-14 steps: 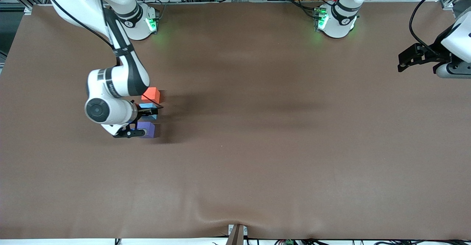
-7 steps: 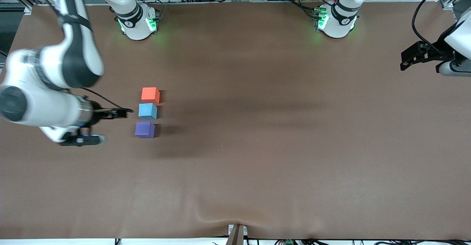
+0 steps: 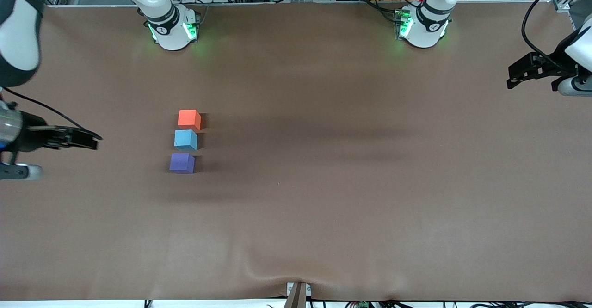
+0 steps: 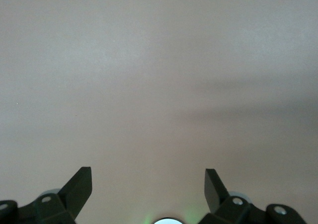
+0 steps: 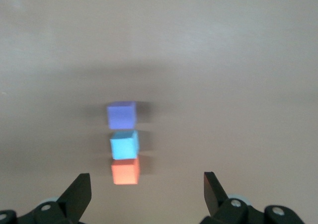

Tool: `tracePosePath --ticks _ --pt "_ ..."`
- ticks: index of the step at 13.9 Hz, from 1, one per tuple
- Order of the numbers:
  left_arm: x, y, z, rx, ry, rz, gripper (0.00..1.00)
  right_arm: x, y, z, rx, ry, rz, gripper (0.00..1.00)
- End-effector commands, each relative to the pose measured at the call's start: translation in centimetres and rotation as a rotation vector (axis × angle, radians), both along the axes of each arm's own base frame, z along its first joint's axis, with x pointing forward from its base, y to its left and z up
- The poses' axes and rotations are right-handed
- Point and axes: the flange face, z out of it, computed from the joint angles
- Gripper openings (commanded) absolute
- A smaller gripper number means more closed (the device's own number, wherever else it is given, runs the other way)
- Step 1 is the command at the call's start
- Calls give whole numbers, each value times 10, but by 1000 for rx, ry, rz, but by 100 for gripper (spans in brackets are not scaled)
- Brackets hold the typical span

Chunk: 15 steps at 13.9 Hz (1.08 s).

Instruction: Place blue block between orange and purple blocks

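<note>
Three cubes stand in a close row on the brown table (image 3: 323,183). The orange block (image 3: 188,119) is farthest from the front camera, the blue block (image 3: 185,139) is in the middle, and the purple block (image 3: 181,163) is nearest. My right gripper (image 3: 95,140) is open and empty, over the table toward the right arm's end and well apart from the row. Its wrist view shows the purple block (image 5: 121,114), blue block (image 5: 124,144) and orange block (image 5: 125,171) ahead of the open right gripper (image 5: 147,191). My left gripper (image 3: 512,77) waits open over the left arm's end; its wrist view shows the left gripper (image 4: 148,189) over bare table.
The two arm bases (image 3: 171,30) (image 3: 421,26) stand at the table's edge farthest from the front camera. The table cover has a wrinkle (image 3: 277,271) near the edge closest to the front camera.
My right gripper let go of the blue block between the orange and purple blocks and drew away toward the right arm's end of the table. The left gripper shifted slightly.
</note>
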Motion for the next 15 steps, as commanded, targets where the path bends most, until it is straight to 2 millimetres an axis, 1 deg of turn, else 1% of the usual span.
tracePosePath --ticks 1,2,5,6,7,8,9,11,12,13,15 --pt "0 -2 5 -1 -19 9 100 -11 -16 27 -55 4 -5 100" --pt "2 -3 4 -2 -25 7 100 -17 -24 38 -66 -9 -1 100" --pt "4 -5 3 -2 -30 4 100 -31 -34 67 -70 -47 133 100" --pt "4 -8 3 -2 -31 -2 100 -50 -33 91 -58 -61 128 100" --pt "4 -8 3 -2 -33 -2 100 -62 -28 100 -55 -52 86 100" --pt "5 -7 3 -2 -34 1 100 -66 -25 95 -48 -40 7 100" --pt "5 -5 2 -2 -33 4 100 -72 -27 100 -48 -49 -51 100" --pt "5 -5 2 -2 -33 4 100 -78 -29 103 -44 -61 -62 100" --pt "5 -5 2 -2 -33 4 100 -82 -34 100 -38 -73 -67 100" --pt "5 -5 2 -2 -33 4 100 -91 -38 97 -30 -97 -70 100" --pt "5 -5 2 -2 -31 5 100 -108 -37 93 -18 -130 -61 100"
